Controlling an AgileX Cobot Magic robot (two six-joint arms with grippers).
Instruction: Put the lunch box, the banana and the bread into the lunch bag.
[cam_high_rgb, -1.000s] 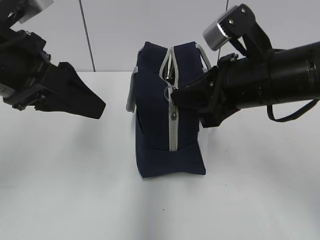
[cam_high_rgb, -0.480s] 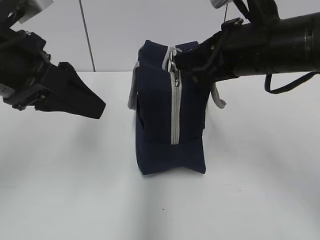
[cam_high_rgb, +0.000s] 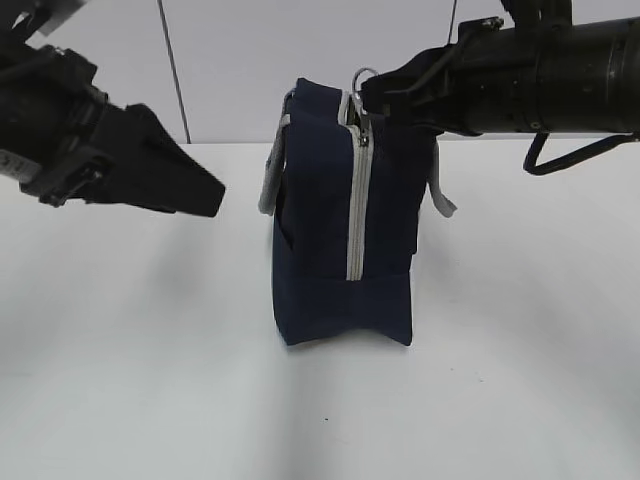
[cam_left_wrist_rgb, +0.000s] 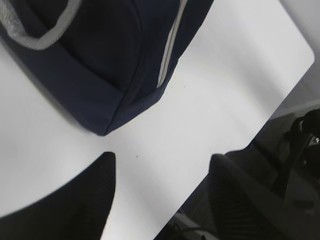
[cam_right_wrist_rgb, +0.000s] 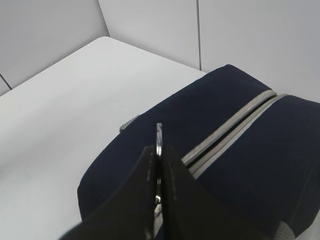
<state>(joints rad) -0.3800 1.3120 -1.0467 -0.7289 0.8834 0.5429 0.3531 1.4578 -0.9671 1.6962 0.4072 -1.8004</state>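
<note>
The navy lunch bag (cam_high_rgb: 320, 250) stands upright mid-table, end-on to the exterior camera, its grey zipper (cam_high_rgb: 355, 210) closed up the end panel. My right gripper (cam_high_rgb: 368, 95) is at the bag's top edge, shut on the metal ring pull (cam_high_rgb: 363, 74). In the right wrist view the ring pull (cam_right_wrist_rgb: 159, 137) sticks up between the closed fingers (cam_right_wrist_rgb: 172, 175), above the bag's top (cam_right_wrist_rgb: 225, 100). My left gripper (cam_high_rgb: 205, 195) is open and empty, left of the bag; the left wrist view shows the bag's lower corner (cam_left_wrist_rgb: 100, 80). The lunch box, banana and bread are out of view.
Grey webbing handles hang on both sides of the bag (cam_high_rgb: 272, 175) (cam_high_rgb: 440, 190). The white table (cam_high_rgb: 140, 360) extends around the bag. The left wrist view shows the table's rounded corner (cam_left_wrist_rgb: 300, 45) and the dark floor beyond it.
My right gripper has risen with the ring pull from the middle of the end panel to the bag's top edge, closing the zipper there. My left gripper has shifted slightly up and right.
</note>
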